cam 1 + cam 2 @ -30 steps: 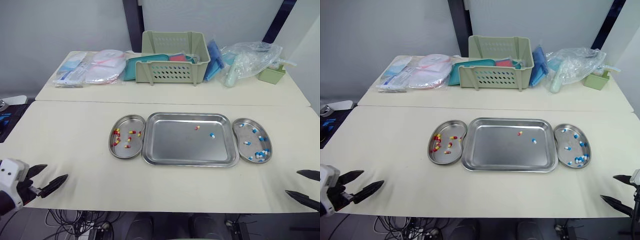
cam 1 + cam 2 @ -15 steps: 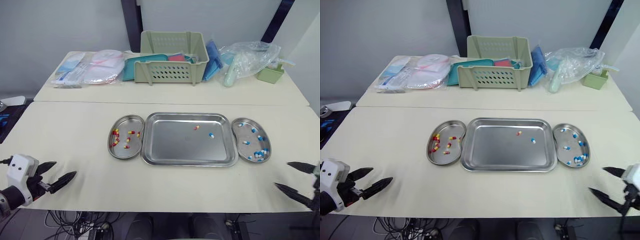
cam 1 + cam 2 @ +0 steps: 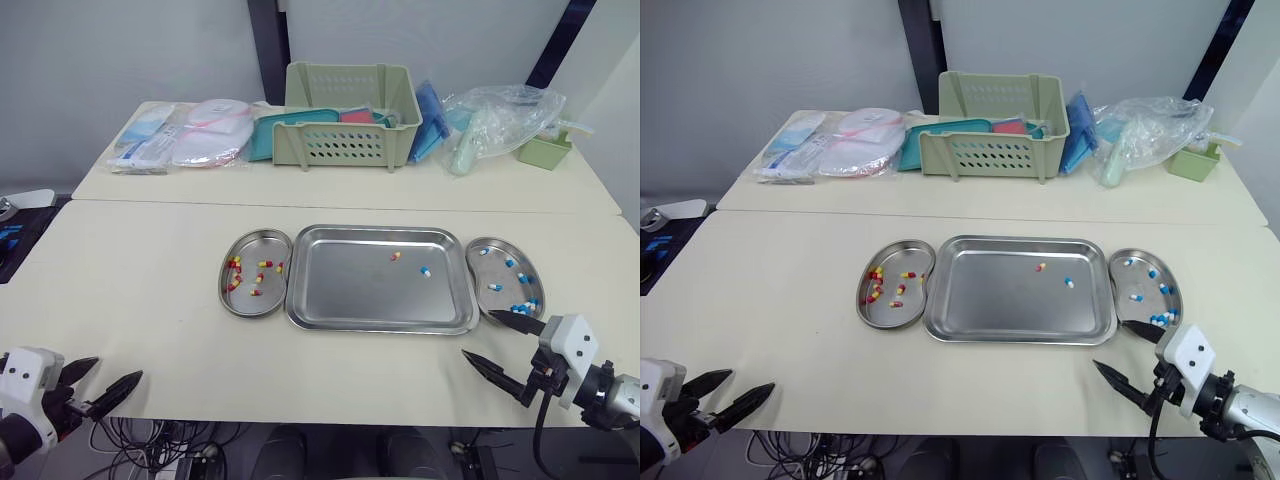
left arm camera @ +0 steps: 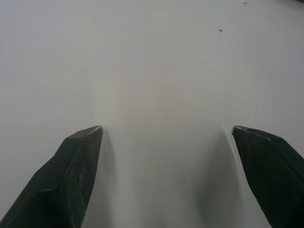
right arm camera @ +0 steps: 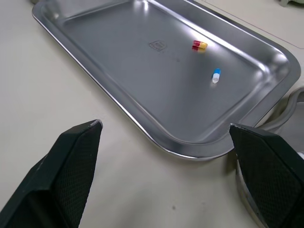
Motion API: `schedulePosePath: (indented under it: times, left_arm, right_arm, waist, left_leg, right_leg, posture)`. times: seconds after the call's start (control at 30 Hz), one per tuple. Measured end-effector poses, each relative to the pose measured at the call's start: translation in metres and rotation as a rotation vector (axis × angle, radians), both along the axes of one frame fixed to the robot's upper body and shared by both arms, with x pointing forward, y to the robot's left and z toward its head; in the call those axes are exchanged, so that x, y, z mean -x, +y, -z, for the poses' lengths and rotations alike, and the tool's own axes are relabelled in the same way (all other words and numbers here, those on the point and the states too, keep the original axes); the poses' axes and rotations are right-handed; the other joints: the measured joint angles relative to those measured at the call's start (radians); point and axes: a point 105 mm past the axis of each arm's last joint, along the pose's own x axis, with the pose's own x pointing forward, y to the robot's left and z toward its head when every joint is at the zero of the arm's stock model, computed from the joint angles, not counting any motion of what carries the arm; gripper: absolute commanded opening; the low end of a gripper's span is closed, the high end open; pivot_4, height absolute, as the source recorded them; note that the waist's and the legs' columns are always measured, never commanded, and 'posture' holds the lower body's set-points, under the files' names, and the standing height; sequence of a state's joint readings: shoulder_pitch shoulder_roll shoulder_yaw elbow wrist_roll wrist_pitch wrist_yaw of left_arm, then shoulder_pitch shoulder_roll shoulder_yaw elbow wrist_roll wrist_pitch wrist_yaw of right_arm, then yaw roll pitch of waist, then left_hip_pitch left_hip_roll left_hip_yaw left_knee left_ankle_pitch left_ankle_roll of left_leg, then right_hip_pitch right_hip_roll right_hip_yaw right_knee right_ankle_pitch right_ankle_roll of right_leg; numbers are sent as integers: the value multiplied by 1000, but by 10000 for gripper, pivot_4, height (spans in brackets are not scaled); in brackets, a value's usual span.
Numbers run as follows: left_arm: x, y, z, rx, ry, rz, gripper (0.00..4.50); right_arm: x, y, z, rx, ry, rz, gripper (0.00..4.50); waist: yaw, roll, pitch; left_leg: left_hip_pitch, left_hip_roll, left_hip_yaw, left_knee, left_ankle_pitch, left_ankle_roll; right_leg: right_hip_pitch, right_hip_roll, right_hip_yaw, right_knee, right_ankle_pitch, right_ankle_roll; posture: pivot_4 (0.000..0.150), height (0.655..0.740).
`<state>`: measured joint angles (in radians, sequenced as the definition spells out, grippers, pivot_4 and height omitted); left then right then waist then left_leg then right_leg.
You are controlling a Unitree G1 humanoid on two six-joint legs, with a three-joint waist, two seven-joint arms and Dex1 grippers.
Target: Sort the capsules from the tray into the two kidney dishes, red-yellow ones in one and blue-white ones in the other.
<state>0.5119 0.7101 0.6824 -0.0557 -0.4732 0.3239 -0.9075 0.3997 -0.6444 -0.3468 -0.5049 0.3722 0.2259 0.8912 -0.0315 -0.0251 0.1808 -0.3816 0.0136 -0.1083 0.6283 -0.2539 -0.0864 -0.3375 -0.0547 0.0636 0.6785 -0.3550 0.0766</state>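
Steel tray (image 3: pixel 350 290) — just beyond right pincer (image 3: pixel 477 332).

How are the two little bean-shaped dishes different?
The left kidney dish holds red-yellow capsules; the right kidney dish holds blue-white capsules. The open right gripper hovers close to the right kidney dish, while no gripper is near the left kidney dish. Both are shiny metal and lie against the tray.
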Motion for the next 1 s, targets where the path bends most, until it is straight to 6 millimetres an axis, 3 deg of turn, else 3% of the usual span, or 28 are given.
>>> schedulePosePath:
  times: [0.13, 0.27, 0.4, 0.6, 0.87, 1.0]
  left_arm:
    - [-3, -1, -5, -6, -31, 23, 45000]
    - [-19, -13, -21, -9, -97, 98, 45000]
    - [-57, -77, -54, -13, -212, 360, 45000]
    - [-90, -162, -73, 16, -289, 596, 45000]
    - [-137, -245, -77, 94, -314, 649, 45000]
    - [-154, -280, -64, 89, -274, 720, 36127]
  right_arm:
    - [-2, -1, 3, -3, 0, 1, 44844]
    - [-2, -1, 4, 0, 0, 3, 44844]
    - [-3, 3, 5, -17, -14, 2, 44844]
    - [-4, 12, 8, -40, -21, 15, 44844]
    - [-6, 27, 7, -72, -49, 29, 44844]
    - [-8, 34, 2, -82, -67, 33, 45000]
  waist:
    - [0, 0, 0]
    - [2, 0, 0]
    - [7, -1, -1]
    - [-4, 1, 0]
    - [5, 1, 0]
    - [0, 1, 0]
  left_leg:
    - [0, 0, 0, 0, 0, 0]
    - [0, 0, 0, 0, 0, 0]
    - [0, 0, -1, 1, 0, 0]
    - [0, 0, 0, 1, 0, 0]
    - [-1, -1, -1, 3, 0, 0]
    - [-1, -1, -1, 2, 0, 0]
  right_leg:
    - [0, 0, 0, 0, 0, 0]
    - [0, 0, 0, 0, 0, 0]
    - [1, 0, 0, 0, 0, 0]
    - [0, 1, 0, 1, 0, 0]
    - [1, 0, -1, 2, 1, 1]
    - [0, 1, 0, 1, 1, 1]
  posture:
    - [1500, 7400]
    - [1500, 7400]
    - [1500, 7400]
    - [1500, 7400]
    - [1500, 7400]
    - [1500, 7400]
